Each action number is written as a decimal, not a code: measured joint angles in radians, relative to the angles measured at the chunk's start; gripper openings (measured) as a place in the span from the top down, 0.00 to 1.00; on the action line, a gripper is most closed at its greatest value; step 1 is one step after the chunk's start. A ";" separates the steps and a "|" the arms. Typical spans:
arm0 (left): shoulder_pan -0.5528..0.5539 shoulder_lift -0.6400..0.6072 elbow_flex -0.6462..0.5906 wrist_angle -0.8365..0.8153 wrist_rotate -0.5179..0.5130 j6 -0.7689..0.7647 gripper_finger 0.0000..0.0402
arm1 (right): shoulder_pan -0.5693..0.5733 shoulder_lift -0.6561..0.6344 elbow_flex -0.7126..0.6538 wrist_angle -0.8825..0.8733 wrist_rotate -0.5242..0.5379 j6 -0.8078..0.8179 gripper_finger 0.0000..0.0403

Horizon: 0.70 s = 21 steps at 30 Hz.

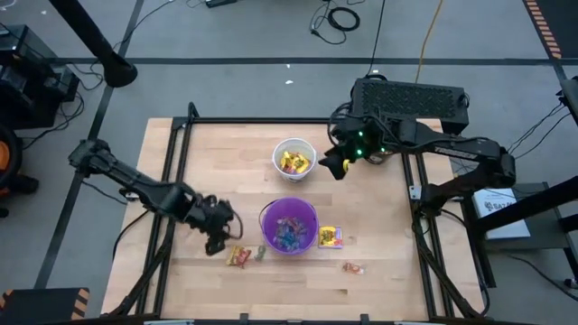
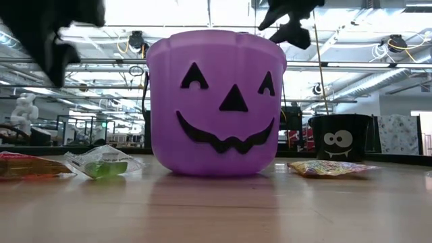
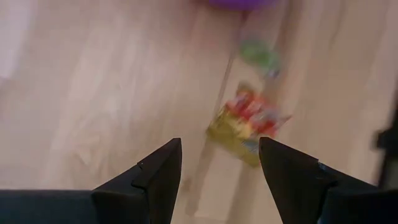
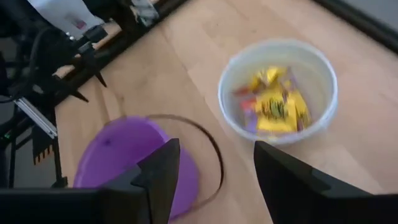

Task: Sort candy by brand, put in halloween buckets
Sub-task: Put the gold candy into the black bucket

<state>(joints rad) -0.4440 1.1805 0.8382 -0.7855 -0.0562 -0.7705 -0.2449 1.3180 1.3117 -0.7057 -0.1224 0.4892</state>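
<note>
The purple bucket (image 1: 289, 226) stands mid-table, holding pink and blue sweets. The white bucket (image 1: 293, 160) behind it holds mostly yellow packets (image 4: 273, 102). The black bucket (image 2: 339, 137) shows at the far right in the low view. Loose candy lies on the wood: a red-and-yellow packet (image 1: 238, 256) and a green one (image 1: 259, 254) left of the purple bucket, a yellow packet (image 1: 330, 236) on its right, and an orange one (image 1: 352, 267) nearer the front. My left gripper (image 1: 219, 240) hangs open above the red-and-yellow packet (image 3: 249, 124). My right gripper (image 1: 330, 166) is open and empty in the air right of the white bucket (image 4: 278, 90).
A black box with a ridged top (image 1: 411, 97) sits at the table's far right, behind my right arm. Black frame rails (image 1: 176, 153) run along the left, far and right sides of the table. Bare wood lies along the near edge.
</note>
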 joint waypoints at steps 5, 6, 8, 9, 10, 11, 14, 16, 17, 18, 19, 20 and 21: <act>-0.094 0.005 -0.185 0.233 0.010 0.002 0.44 | 0.039 -0.003 0.000 -0.016 0.023 0.066 0.51; -0.104 0.005 -0.216 0.311 0.020 0.018 0.43 | 0.045 -0.002 0.000 -0.014 0.023 0.075 0.51; -0.127 0.006 -0.266 0.432 0.019 0.051 0.40 | 0.053 0.002 0.000 0.002 0.025 0.093 0.51; -0.138 0.012 -0.282 0.483 0.007 0.071 0.38 | 0.056 0.003 0.000 0.004 0.024 0.101 0.51; -0.148 0.020 -0.294 0.514 -0.011 0.096 0.35 | 0.059 0.005 0.000 -0.001 0.025 0.107 0.51; -0.159 0.029 -0.301 0.527 -0.029 0.129 0.33 | 0.060 0.005 0.000 -0.002 0.024 0.114 0.51; -0.174 0.066 -0.311 0.531 -0.063 0.206 0.26 | 0.065 0.004 0.000 0.001 0.024 0.128 0.51; -0.174 0.097 -0.322 0.549 -0.065 0.250 0.24 | 0.065 0.004 0.000 0.004 0.024 0.128 0.51; -0.174 0.117 -0.326 0.566 -0.062 0.272 0.24 | 0.065 0.004 0.000 0.005 0.023 0.128 0.51; -0.174 0.138 -0.331 0.589 -0.053 0.294 0.24 | 0.063 0.004 0.000 0.006 0.023 0.128 0.51; -0.174 0.157 -0.335 0.612 -0.048 0.312 0.25 | 0.063 0.004 0.000 0.008 0.023 0.128 0.51; -0.174 0.178 -0.337 0.637 -0.043 0.324 0.26 | 0.063 0.004 0.000 0.009 0.023 0.128 0.51; -0.174 0.201 -0.338 0.664 -0.037 0.336 0.28 | 0.063 0.004 0.000 0.009 0.023 0.127 0.51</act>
<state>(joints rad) -0.6178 1.3814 0.5007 -0.1211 -0.0933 -0.4343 -0.1814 1.3224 1.3117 -0.6966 -0.0992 0.6167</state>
